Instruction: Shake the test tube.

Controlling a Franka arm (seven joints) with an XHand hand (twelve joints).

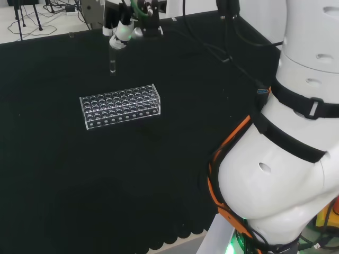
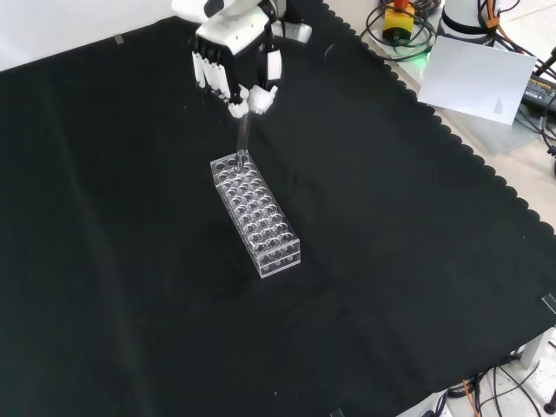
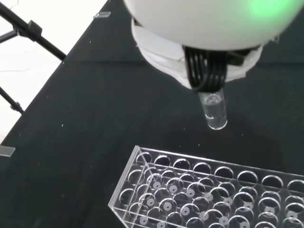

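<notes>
The arm (image 1: 280,174) is made of big, rounded white links with small oval holes, black straps with a grey buckle, and an orange cable running along the seams. The hand (image 2: 228,52) is white with black finger segments; black cables (image 3: 209,71) bundle under its palm.

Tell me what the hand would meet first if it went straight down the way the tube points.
Probably the rack; the test tube in the hand hangs clear of it, though depth is unclear.
</notes>
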